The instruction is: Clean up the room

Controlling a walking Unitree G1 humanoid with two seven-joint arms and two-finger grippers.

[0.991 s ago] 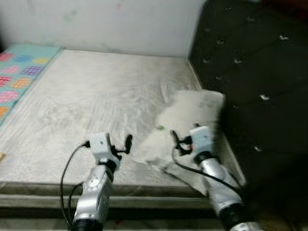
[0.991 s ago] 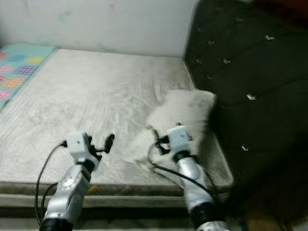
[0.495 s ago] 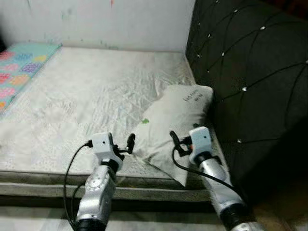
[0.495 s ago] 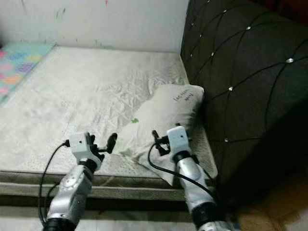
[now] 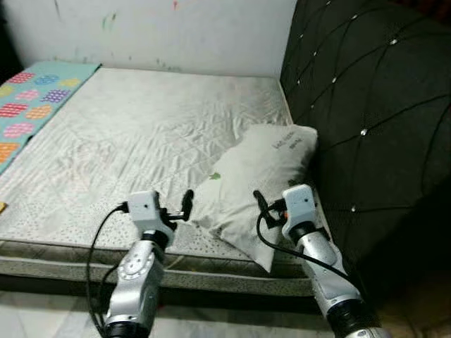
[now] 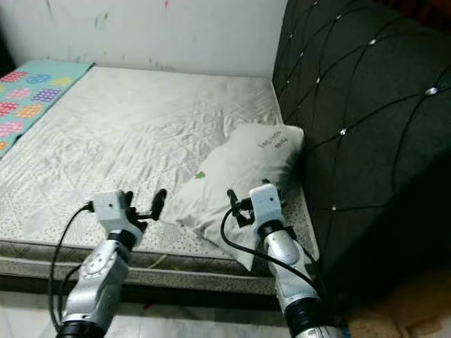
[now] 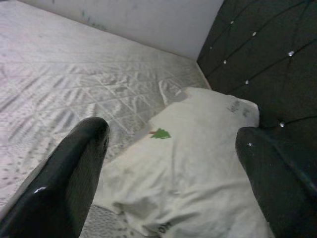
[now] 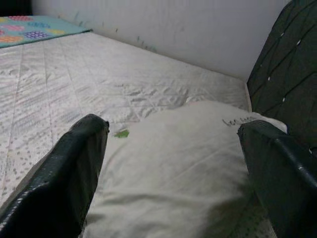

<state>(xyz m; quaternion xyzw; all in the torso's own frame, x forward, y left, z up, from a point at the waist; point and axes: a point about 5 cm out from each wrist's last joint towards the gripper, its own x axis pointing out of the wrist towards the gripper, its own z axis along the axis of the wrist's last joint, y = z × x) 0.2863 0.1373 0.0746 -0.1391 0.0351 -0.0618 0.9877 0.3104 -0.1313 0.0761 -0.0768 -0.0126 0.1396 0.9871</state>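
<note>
- Since a second ago the whole view has swung and sharpened: the blur is gone and more of the mat point(image 5: 32, 105) at the far left shows. That is the head moving; the pillow point(image 5: 254, 179) lies where it did on the mattress point(image 5: 134, 141).
- Both arms are held out much as before, now steady over the near edge of the bed.
- The left gripper point(image 5: 184, 205) hovers just short of the pillow's near left corner, fingers apart and empty.
- The right gripper point(image 5: 262, 208) hangs over the pillow's near end, fingers also apart, holding nothing; I cannot tell whether it touches the cloth.
- My reading: the robot has settled in front of the bed and is lined up on the pillow, so a grasp looks like the next step; nothing is tidied yet.
- The pillow lies askew, its far end against the headboard point(image 5: 373, 105), its near corner drooping over the mattress edge.
- The mattress is bare, pale and wrinkled, with a quilted pattern.
- A white wall point(image 5: 176, 32) with small marks stands behind; the tufted black headboard fills the right.
</note>
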